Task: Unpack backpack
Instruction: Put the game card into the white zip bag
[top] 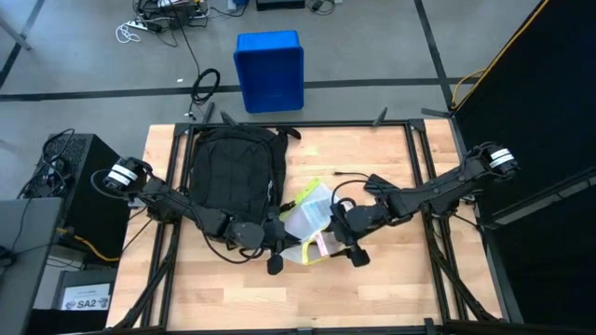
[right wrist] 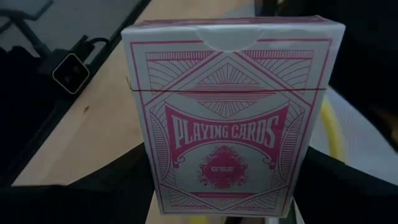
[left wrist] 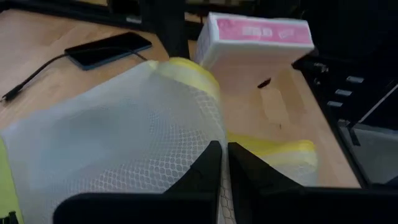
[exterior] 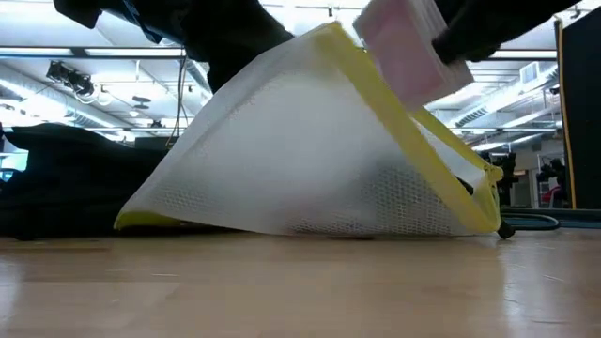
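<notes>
One white mesh pouch with yellow trim (exterior: pixel 310 150) stands tent-like on the near part of the wooden table (exterior: pixel 282 291), with both dark arms meeting at it. The left gripper (left wrist: pixel 224 163), fingers pressed fully together, pinches the pouch's mesh at its yellow edge. The right gripper (top: pixel 337 244) has its fingers spread wide around one pink-and-white box of playing cards (right wrist: pixel 233 112), held upright just above the pouch's open end; the box's printed face reads "Playing Cards".

Farther back on the table lies one dark smartphone (left wrist: pixel 109 50) with one thin black cable (left wrist: pixel 34 78) running from it across the boards. The single large black fabric backpack (top: pixel 233 167) rests flat on the table's far left part, behind the left arm, its straps trailing toward the far edge.

Beyond the table, on the grey floor, stands one blue plastic bin (top: pixel 270 70), with loose cables coiled nearby.
</notes>
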